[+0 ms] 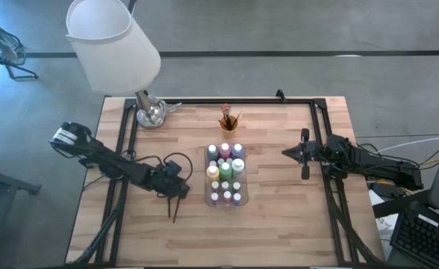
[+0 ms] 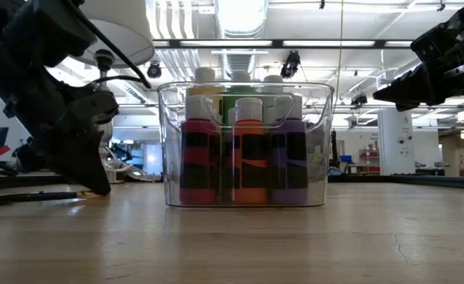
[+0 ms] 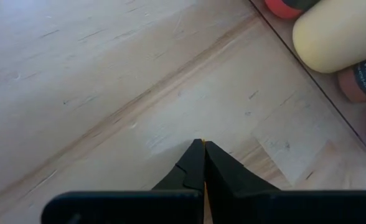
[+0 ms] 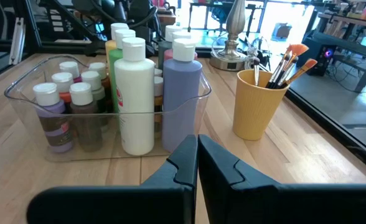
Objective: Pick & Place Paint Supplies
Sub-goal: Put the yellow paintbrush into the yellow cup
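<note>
The paint bottles (image 1: 225, 175) stand packed in the clear tray (image 1: 207, 200), kept tidy. Left gripper (image 1: 176, 211) sits low beside the tray, jaws together on a thin paintbrush. Right gripper (image 1: 287, 152) waits across the tray, jaws together too.

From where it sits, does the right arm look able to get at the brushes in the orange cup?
Probably yes: bare table lies between the right gripper and the orange cup; the brushes stick out above its rim.
</note>
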